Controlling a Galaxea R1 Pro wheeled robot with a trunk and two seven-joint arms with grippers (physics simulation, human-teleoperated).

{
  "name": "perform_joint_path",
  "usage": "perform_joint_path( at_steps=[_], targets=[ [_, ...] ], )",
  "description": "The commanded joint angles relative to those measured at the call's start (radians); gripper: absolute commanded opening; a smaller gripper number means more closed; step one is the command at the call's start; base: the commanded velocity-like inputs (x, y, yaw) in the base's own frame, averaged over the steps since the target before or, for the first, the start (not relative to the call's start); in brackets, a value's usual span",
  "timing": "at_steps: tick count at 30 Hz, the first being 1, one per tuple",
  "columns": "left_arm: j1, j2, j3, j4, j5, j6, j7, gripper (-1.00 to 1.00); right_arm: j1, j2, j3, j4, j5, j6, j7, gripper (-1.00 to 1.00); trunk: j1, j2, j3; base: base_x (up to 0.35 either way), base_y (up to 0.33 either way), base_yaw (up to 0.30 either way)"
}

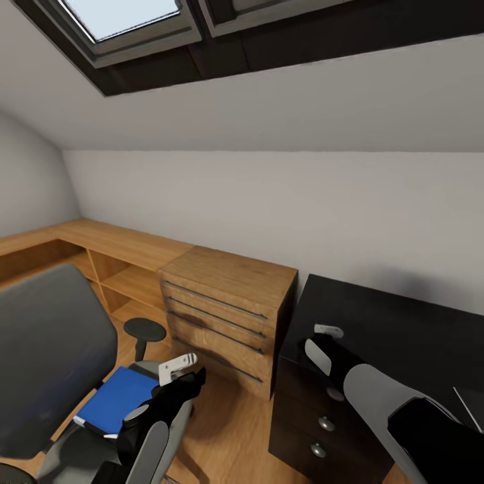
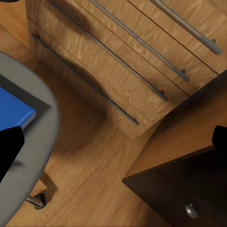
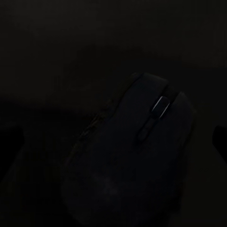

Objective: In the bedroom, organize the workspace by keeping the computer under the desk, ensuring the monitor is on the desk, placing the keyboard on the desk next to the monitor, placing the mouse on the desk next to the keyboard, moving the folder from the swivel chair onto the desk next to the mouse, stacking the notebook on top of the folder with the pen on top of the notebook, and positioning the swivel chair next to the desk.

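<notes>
One small, smooth black computer mouse lies under the right gripper, whose opening I cannot tell; light, slippery, best pinched across its flanks.

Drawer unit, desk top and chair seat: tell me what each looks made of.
Drawer unit: oak-look wood, satin, with visible wavy grain and slim grey metal-look bar handles. Desk: glossy black top, possibly lacquer or laminate, faintly reflective. Swivel chair seat: matte grey, probably fabric or moulded plastic; the render leaves it open.
</notes>
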Motion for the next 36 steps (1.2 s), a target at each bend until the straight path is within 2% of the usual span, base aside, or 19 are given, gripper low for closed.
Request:
perform_joint_path(
  at_steps=[1, 8, 32, 33, 36],
  targets=[
    [-0.001, 0.0, -0.001, -0.001, 0.011, 0.002, 0.01, 1.0, -0.001, -0.001, 0.009, -0.002, -0.006, 0.005, -0.006, 1.0, 0.004, -0.008, -0.004, 0.0, 0.0, 0.0],
    [-0.001, 0.0, -0.001, -0.001, 0.011, 0.002, 0.01, 1.0, -0.001, -0.001, 0.008, -0.002, -0.006, 0.005, -0.007, 1.0, 0.031, -0.057, -0.026, 0.0, 0.0, 0.0],
    [-0.001, 0.0, -0.001, 0.0, 0.012, 0.002, 0.01, 1.0, -0.001, -0.001, 0.011, -0.002, -0.006, 0.004, -0.006, 1.0, 0.031, -0.057, -0.026, 0.0, 0.0, 0.0],
    [-0.001, 0.0, -0.001, 0.0, 0.012, 0.002, 0.01, 1.0, -0.001, -0.001, 0.011, -0.002, -0.006, 0.004, -0.006, -1.0, 0.031, -0.057, -0.026, 0.0, 0.0, 0.0],
    [-0.001, 0.0, -0.001, 0.0, 0.012, 0.002, 0.01, 1.0, -0.001, -0.001, 0.013, -0.002, -0.006, 0.004, -0.005, -1.0, 0.031, -0.057, -0.026, 0.0, 0.0, 0.0]
  ],
)
